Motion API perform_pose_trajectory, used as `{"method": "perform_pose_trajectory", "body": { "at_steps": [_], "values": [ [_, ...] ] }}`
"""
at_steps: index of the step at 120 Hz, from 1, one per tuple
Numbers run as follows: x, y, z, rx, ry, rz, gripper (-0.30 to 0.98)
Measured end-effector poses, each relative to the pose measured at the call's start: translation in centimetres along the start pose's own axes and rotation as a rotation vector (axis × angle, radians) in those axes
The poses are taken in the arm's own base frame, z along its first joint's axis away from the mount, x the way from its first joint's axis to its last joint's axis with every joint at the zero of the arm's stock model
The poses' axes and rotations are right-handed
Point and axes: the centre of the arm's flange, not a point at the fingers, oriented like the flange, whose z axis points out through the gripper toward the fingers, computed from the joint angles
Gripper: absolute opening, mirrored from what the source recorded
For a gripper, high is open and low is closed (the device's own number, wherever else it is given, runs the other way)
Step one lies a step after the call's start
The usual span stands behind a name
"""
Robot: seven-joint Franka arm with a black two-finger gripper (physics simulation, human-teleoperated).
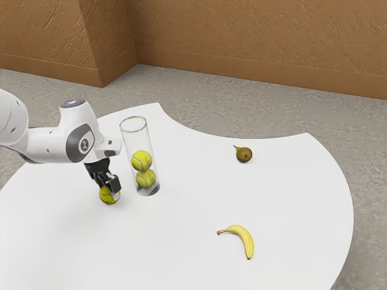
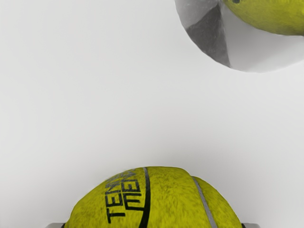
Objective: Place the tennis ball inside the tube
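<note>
The end effector was closed on the tennis ball, its fingers pressed to two sides of it, low over the table toward the exterior view's left. I couldn't tell whether the ball touched the tabletop. Just beside it, to the exterior view's right and a little farther off, the clear tube stood upright, apart from the gripped ball, which was outside it. Inside the tube sat two more balls, a lower ball and an upper ball stacked on it. Well over to the exterior view's right, a brownish-green fruit lay on the far part of the table, and a curved yellow banana lay nearer.
</note>
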Motion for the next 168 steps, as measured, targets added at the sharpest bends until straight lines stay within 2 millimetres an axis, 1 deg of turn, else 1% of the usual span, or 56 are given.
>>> {"method": "perform_pose_trajectory", "body": {
  "at_steps": [16, 20, 22, 33, 49, 62, 71, 76, 86, 95, 99, 104, 114, 121, 129, 136, 154, 168],
  "values": [
    [0.0, 0.0, 0.4, -0.006, -0.001, -0.006, 0.41],
    [0.0, 0.1, 0.0, -0.002, 0.003, -0.005, 0.38],
    [-0.1, 0.2, -0.6, 0.004, 0.008, 0.0, 0.37],
    [-0.5, 1.6, -4.7, 0.039, 0.056, 0.018, 0.3],
    [-0.7, 4.1, -11.2, 0.097, 0.147, 0.047, 0.25],
    [-1.4, 6.1, -16.7, 0.142, 0.227, 0.062, 0.23],
    [-1.9, 7.0, -20.6, 0.166, 0.294, 0.054, 0.23],
    [-2.0, 7.5, -22.5, 0.176, 0.327, 0.051, 0.23],
    [-1.2, 9.2, -25.7, 0.183, 0.391, 0.068, 0.23],
    [0.2, 10.9, -27.8, 0.181, 0.435, 0.096, 0.23],
    [1.0, 11.3, -28.1, 0.176, 0.444, 0.104, 0.24],
    [1.8, 11.4, -27.8, 0.167, 0.442, 0.106, 0.23],
    [3.7, 10.7, -27.0, 0.153, 0.437, 0.1, 0.24],
    [4.6, 10.1, -26.5, 0.146, 0.432, 0.096, 0.29],
    [5.1, 9.6, -26.3, 0.142, 0.431, 0.095, 0.33],
    [5.5, 9.3, -26.3, 0.14, 0.431, 0.097, 0.39],
    [5.8, 8.8, -25.7, 0.133, 0.42, 0.108, 0.52],
    [5.8, 8.7, -25.7, 0.134, 0.416, 0.119, 0.59]
  ]
}}
